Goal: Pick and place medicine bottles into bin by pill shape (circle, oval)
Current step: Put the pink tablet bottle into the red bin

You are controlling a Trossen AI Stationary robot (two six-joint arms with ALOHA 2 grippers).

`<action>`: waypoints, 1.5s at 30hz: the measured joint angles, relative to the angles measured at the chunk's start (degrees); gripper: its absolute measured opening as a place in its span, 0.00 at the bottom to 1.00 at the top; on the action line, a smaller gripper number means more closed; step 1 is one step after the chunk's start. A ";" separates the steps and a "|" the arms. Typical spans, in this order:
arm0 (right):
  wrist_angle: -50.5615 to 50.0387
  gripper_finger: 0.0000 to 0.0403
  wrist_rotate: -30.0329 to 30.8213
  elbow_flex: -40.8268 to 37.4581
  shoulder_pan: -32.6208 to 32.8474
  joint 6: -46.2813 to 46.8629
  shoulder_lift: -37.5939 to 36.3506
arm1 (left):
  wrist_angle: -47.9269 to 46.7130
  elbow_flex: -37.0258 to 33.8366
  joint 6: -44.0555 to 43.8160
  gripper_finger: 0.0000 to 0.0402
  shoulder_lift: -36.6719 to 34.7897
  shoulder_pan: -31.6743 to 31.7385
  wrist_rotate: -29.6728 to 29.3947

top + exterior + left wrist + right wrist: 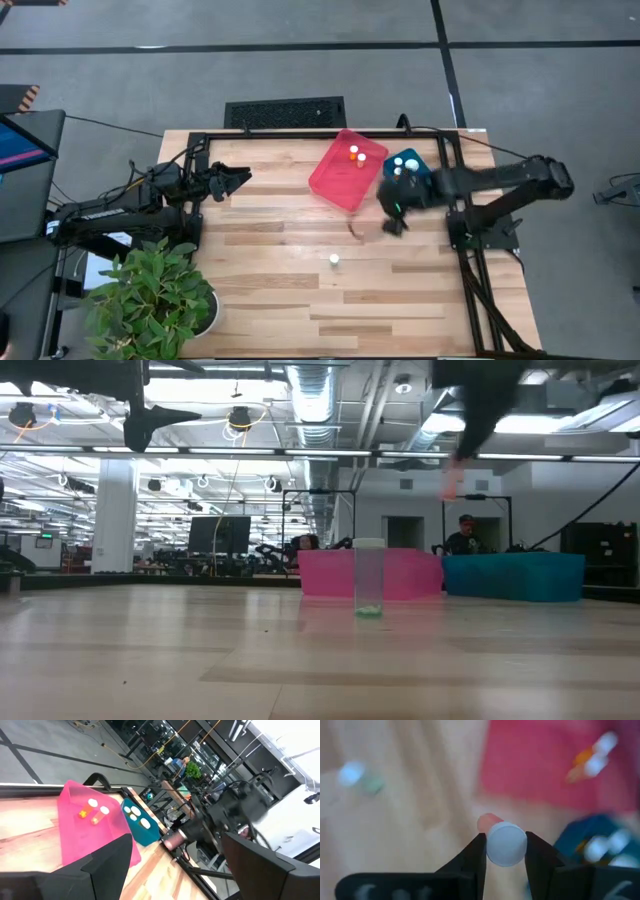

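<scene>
Seen from above, a light wooden desk (300, 300) fills the middle, and I work at it with two dark arms. At the desk's left edge, toward the far corner, my left gripper (238, 180) waits above the wood with its two fingers spread apart and nothing between them; a leafy potted plant (150, 300) stands at the near left corner. Moving right, one small clear bottle (334, 260) with a white cap stands upright and alone on bare wood near the desk's middle, a little toward the near edge — in the low view it shows a few green pills at its bottom. Beyond it, near the far edge, sits a pink bin (345, 170) turned at an angle, holding orange-bodied, white-capped bottles (356, 156). Just beside it on the right is a teal bin (410, 165) with several white-capped bottles (404, 165) inside. My right gripper (505, 851) hangs in the air over the wood just nearer than the two bins, right of the desk's middle. Its fingers are closed tight on the white cap of an orange-bodied medicine bottle (506, 843), which is lifted clear of the desk. In the room behind the desk, a person (463, 536) is partly visible past the teal bin.
</scene>
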 joint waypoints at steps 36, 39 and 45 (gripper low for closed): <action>7.77 0.28 -6.83 32.19 -28.28 -27.61 46.17 | -0.55 0.00 0.02 0.75 -0.02 0.00 1.06; 8.10 0.28 -6.85 32.19 -28.92 -27.31 46.17 | -0.89 0.00 0.02 0.75 -0.02 -0.02 1.05; 8.84 0.28 -6.85 32.19 -29.50 -27.83 46.17 | -1.50 0.00 0.02 0.75 -0.02 -0.02 1.04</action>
